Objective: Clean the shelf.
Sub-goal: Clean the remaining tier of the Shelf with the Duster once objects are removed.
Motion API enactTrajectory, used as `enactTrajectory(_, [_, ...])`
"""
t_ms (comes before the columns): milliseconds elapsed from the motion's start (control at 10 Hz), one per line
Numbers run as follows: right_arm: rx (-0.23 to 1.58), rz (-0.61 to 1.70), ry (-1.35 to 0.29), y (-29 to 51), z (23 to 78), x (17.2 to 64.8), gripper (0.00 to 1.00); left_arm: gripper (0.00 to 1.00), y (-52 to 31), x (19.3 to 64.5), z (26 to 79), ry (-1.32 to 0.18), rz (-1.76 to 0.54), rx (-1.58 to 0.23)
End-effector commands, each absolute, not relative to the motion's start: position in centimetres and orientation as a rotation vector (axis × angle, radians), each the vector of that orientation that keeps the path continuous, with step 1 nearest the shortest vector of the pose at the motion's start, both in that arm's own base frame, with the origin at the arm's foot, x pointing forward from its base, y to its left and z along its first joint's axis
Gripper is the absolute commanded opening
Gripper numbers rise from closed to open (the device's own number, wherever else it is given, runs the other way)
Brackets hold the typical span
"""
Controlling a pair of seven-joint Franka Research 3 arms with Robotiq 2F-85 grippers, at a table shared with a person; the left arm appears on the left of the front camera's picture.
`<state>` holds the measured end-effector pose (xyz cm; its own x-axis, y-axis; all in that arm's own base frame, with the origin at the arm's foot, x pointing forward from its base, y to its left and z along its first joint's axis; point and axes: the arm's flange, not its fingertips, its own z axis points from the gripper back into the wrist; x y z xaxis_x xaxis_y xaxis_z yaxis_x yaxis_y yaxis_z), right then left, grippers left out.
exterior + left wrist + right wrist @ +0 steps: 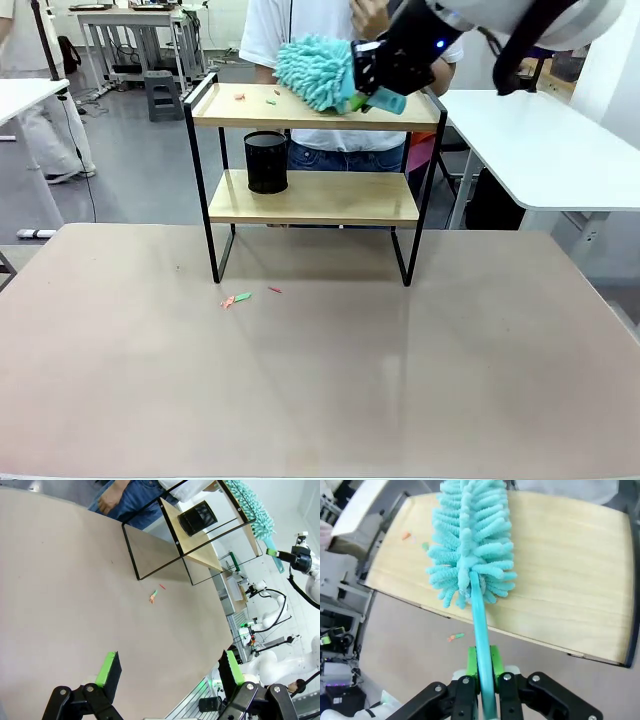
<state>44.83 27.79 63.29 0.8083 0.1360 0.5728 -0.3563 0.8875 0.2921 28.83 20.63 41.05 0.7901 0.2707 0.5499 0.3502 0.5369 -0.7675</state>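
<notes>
The shelf (310,110) stands at the far side of the table, its two wooden boards in a black frame. My right gripper (365,85) is shut on the handle of a teal fluffy duster (314,70), whose head lies over the middle of the top board (560,570). In the right wrist view the fingers (481,667) clamp the duster handle (479,625). Small red and green scraps (240,97) lie at the top board's left end, left of the duster head (470,540). My left gripper (169,672) hangs open above the table, far from the shelf (200,545).
A black mesh cup (266,162) stands on the lower board's left part. More scraps (237,297) lie on the table in front of the shelf's left leg. A person (340,20) stands right behind the shelf. A white table (540,140) is at the right.
</notes>
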Motion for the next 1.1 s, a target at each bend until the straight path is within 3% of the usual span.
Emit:
enactTrajectory(0, [0.449, 0.327, -0.532, 30.0, 63.5, 45.4, 0.13, 1.00, 20.5, 29.0, 41.0, -0.719, -0.067, -1.034])
enactTrajectory(500, [0.504, 0.492, -0.384, 26.6, 64.5, 44.0, 0.13, 1.00, 20.5, 29.0, 41.0, -0.719, -0.067, -1.034])
enactTrajectory(1000, [0.749, 0.710, -0.033, 19.1, 64.6, 39.7, 0.13, 1.00, 20.5, 29.0, 41.0, -0.719, -0.067, -1.034])
